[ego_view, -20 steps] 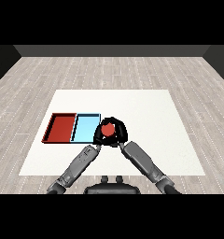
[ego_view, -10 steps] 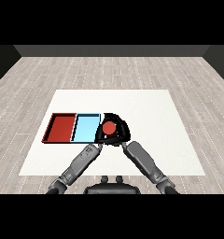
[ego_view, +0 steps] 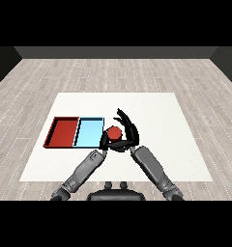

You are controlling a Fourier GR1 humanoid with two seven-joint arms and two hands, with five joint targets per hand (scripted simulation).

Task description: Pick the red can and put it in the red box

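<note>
The red can (ego_view: 114, 132) is just right of the light blue tray (ego_view: 89, 133), close to that tray's right rim. My right hand (ego_view: 129, 129) is opening off the can, with its fingers stretched out past the far right side and its thumb across the near side. The red tray (ego_view: 64, 131) lies to the left of the light blue one, and nothing is in it. My left hand (ego_view: 104, 141) sits low beside the can, at the blue tray's near right corner. It is mostly hidden, so its fingers are not readable.
Both trays lie side by side at the left of the white table (ego_view: 156, 116). Bare table surface stretches to the right and far side. The two forearms come together just below the can.
The right hand and the can have shifted slightly to the right since a second ago, and the fingers have now opened away from the can. The left arm has barely moved.
</note>
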